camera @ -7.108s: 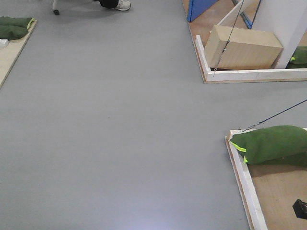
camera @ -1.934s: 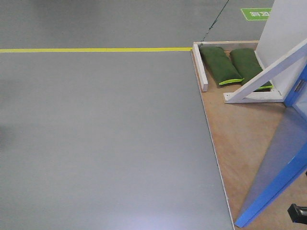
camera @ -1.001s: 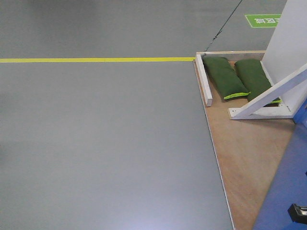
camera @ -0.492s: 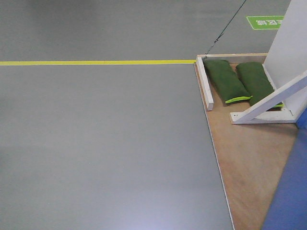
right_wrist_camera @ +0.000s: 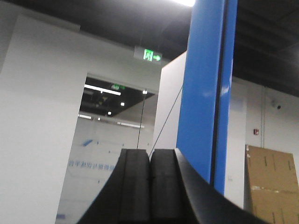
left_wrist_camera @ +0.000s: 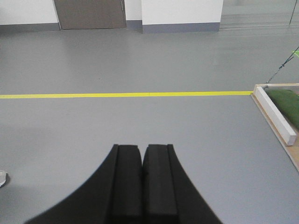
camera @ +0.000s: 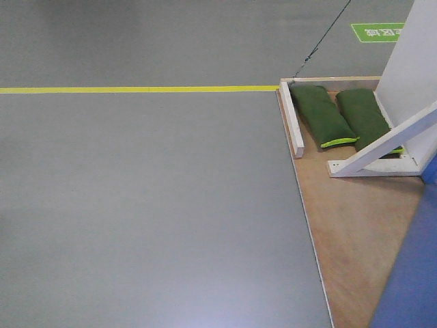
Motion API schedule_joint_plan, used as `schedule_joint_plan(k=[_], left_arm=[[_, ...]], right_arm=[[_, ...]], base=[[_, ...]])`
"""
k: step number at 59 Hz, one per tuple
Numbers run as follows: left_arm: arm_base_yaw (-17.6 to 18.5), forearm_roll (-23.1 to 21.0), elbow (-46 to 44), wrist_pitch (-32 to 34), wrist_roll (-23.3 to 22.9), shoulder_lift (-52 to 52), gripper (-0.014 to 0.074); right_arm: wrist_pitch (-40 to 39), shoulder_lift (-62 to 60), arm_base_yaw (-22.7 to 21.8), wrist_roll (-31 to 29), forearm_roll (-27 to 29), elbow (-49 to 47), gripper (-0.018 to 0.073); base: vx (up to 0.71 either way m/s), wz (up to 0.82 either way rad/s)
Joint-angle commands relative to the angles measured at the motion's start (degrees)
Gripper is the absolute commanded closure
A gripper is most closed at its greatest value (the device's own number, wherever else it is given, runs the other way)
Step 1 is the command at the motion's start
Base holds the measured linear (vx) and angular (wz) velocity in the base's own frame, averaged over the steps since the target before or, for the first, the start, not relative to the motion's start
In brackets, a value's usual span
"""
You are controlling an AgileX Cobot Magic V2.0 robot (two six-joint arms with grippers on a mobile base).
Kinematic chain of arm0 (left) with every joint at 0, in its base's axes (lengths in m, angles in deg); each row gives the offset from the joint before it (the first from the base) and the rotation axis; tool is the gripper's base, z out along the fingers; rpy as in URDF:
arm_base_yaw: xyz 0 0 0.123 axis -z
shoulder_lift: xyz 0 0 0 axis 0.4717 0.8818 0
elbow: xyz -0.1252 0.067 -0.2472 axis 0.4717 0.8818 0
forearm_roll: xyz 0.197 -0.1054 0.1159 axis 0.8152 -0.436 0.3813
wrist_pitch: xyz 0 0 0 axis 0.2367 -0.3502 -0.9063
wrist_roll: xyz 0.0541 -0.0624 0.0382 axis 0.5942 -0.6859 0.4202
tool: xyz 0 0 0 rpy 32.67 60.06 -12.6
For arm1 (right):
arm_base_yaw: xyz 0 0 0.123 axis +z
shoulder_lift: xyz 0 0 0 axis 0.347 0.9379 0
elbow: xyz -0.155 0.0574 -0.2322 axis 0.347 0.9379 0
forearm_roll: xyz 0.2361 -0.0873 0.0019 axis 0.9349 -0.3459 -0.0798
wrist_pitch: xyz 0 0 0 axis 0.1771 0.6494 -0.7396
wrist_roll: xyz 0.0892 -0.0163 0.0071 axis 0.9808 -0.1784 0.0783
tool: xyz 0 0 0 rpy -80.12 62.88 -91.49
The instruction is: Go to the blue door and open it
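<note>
- Left claw [left_wrist_camera: 142,149]: pads pressed together, holding nothing, over grey floor [left_wrist_camera: 140,121].
- Right claw [right_wrist_camera: 150,153]: pads pressed together, holding nothing, aimed upward.
- Door [right_wrist_camera: 205,93]: blue edge rises just right of the right claw; in the front view it fills the lower right corner.
- Plywood base [camera: 348,219]: carries sandbags [camera: 321,116] and a white brace [camera: 382,147].

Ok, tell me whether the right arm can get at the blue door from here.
Probably yes: the blue door stands edge-on close ahead, just right of the shut right tool, nothing between them. Its handle is out of view.
</note>
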Motion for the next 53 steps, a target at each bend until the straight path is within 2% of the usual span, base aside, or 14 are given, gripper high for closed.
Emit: schedule_joint_plan(k=[1,8,17,27,34,37,41,44,46,53], left_arm=[[-0.1,-0.1,-1.5,4.6,-0.4,-0.8,0.0524],[-0.1,-0.1,-1.5,4.6,-0.4,-0.8,0.0524],[-0.1,-0.1,-1.5,4.6,-0.4,-0.8,0.0524],[-0.1,-0.1,-1.5,4.6,-0.4,-0.8,0.0524],[-0.1,-0.1,-1.5,4.6,-0.4,-0.8,0.0524],[-0.1,-0.1,-1.5,4.6,-0.4,-0.8,0.0524],[-0.1,-0.1,-1.5,4.6,-0.4,-0.8,0.0524],[-0.1,-0.1,-1.5,4.6,-0.4,-0.8,0.0524],[-0.1,-0.1,-1.5,4.6,-0.4,-0.8,0.0524],[-0.1,-0.1,-1.5,4.6,-0.4,-0.8,0.0524]], right_arm=[[-3.8,5.9,-0.2,-0.1,-0.7,-8.9,0.0551],[-3.8,9.7,-0.2,-0.1,-1.2,-16.4,0.0551],[-3.7,13.9,-0.3,-0.1,-5.0,-23.6,0.0551],[-0.3,17.7,-0.3,-0.1,-11.8,-27.6,0.0551],[1.0,20.0,-0.3,-0.1,-11.9,-28.9,0.0551],[1.4,20.8,-0.3,-0.1,-9.6,-29.0,0.0551],[1.9,21.8,-0.3,-0.1,-3.3,-29.0,0.0551],[2.1,22.5,-0.3,-0.1,3.9,-28.8,0.0551],[2.5,22.8,-0.3,-0.1,11.4,-28.0,0.0551],[2.3,21.4,-1.5,-0.1,27.1,-23.4,0.0551]], base=[[0.0,0.0],[0.0,0.0],[0.0,0.0],[0.0,0.0],[0.0,0.0],[0.0,0.0],[0.0,0.0],[0.0,0.0],[0.0,0.0],[0.0,0.0]])
